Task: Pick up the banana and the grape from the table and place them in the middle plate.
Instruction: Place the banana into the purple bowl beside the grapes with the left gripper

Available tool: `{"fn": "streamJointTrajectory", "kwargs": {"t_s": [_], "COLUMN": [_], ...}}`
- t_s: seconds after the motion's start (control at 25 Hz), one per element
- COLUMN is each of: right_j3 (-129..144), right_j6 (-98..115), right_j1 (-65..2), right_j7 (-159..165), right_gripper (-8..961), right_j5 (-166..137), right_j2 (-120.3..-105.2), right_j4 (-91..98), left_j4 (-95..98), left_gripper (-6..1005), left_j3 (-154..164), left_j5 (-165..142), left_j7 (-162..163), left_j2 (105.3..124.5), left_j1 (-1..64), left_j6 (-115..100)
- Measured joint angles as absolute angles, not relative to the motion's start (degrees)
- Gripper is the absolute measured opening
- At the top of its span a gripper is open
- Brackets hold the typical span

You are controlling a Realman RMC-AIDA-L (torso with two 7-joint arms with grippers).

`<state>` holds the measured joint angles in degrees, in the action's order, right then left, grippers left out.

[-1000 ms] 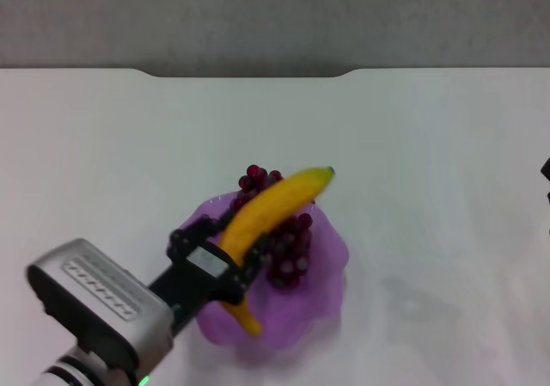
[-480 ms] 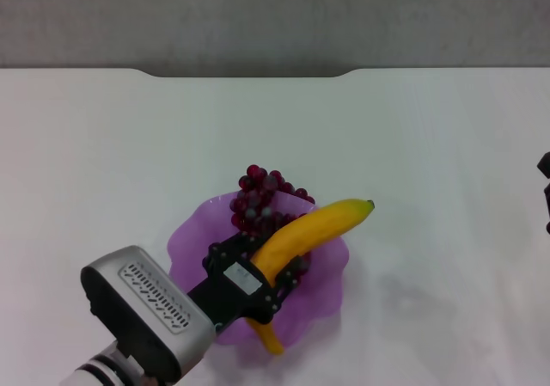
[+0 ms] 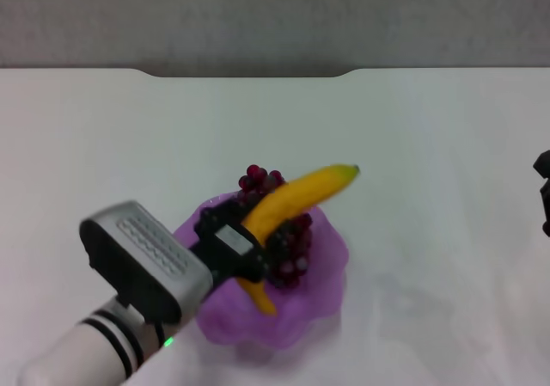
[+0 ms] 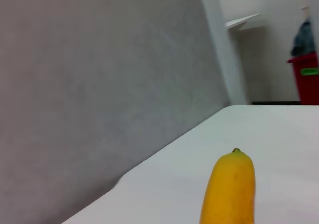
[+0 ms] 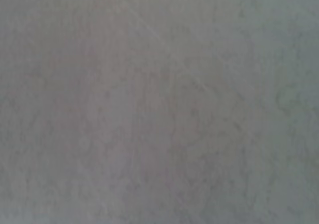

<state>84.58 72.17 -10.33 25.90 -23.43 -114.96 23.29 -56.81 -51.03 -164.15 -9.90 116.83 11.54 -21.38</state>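
My left gripper (image 3: 258, 244) is shut on the banana (image 3: 301, 195) and holds it tilted above the purple middle plate (image 3: 322, 274), the stem tip pointing to the far right. The banana also shows in the left wrist view (image 4: 229, 189). The grape bunch (image 3: 288, 240) lies in the plate under the banana, partly hidden by it and by the gripper. The plate sits on the white table (image 3: 412, 145). My right gripper (image 3: 543, 193) is parked at the right edge of the head view, only a dark part of it showing.
The table's notched far edge (image 3: 249, 75) meets a grey wall. In the left wrist view a red bin (image 4: 305, 79) stands far off beyond the table. The right wrist view shows only a plain grey surface.
My left gripper has swung the banana farther back; its tip now points to the far right. The arm has shifted farther back. The grapes and plate have stayed put.
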Motion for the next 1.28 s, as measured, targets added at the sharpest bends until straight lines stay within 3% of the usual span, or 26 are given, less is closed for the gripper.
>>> {"fn": "streamJointTrajectory", "kwargs": {"t_s": [0.32, 1.28], "right_j3": [84.4, 84.2], "right_j6": [72.5, 72.6], "right_j1": [-11.0, -11.0], "right_j7": [26.1, 28.0], "right_gripper": [3, 4], "right_j5": [-23.5, -23.5], "right_j2": [-114.96, -114.93], "right_j4": [22.0, 21.9], "left_j4": [-52.4, -56.1], "left_gripper": [497, 633], "left_j3": [-52.6, -52.9], "left_j5": [-159.2, -156.5], "left_j7": [-10.0, -9.7], "left_j2": [116.79, 116.62], "left_j1": [14.9, 12.5], "left_j6": [-18.0, -15.5]}}
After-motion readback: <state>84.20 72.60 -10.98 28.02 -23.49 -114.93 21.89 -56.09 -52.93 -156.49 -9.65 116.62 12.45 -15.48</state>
